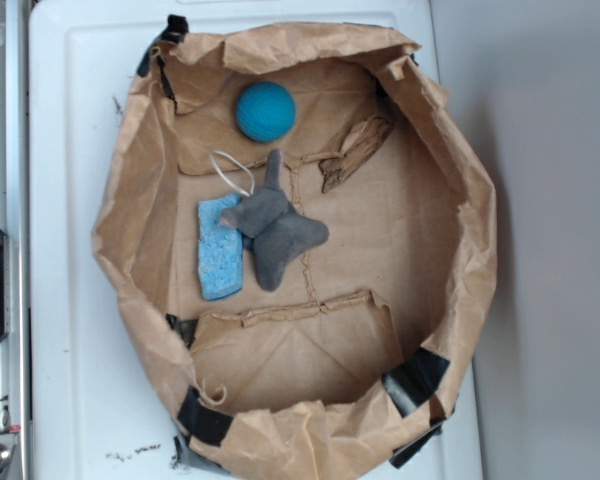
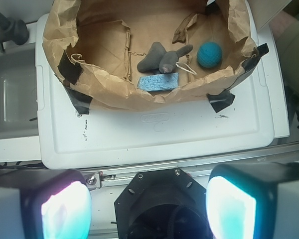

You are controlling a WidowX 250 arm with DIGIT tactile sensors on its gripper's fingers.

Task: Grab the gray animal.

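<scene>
- We see the gray animal (image 1: 276,228) lying flat on the floor of a crumpled brown paper bag (image 1: 130,170), left of the floor's centre in the exterior view. It is a soft, matte, dark gray plush with flat fin-like limbs splayed outward and a narrow tail pointing toward the teal ball.
- A thin white cord loop (image 1: 230,170) comes off the plush on its upper left side and lies on the paper.
- One limb of the animal overlaps the upper right corner of the light blue sponge (image 1: 221,249). The sponge is a rectangular slab with a porous, speckled face and a ragged upper edge.
- The teal ball (image 1: 265,110) is round with a finely pebbled surface. It sits near the bag's far wall, apart from the animal's tail.
- The bag's walls are rolled down and heavily wrinkled, and strips of black tape (image 1: 416,381) patch the rim at several corners. The bag rests on a smooth white plastic lid (image 1: 70,120).
- In the wrist view, the gripper (image 2: 148,206) is well back from the bag, short of the lid's near side. Its two pale, glossy fingers (image 2: 65,209) stand spread wide with nothing between them.
- From the wrist, the animal (image 2: 162,57) lies just behind the sponge (image 2: 158,81), with the ball (image 2: 210,54) to its right.
</scene>
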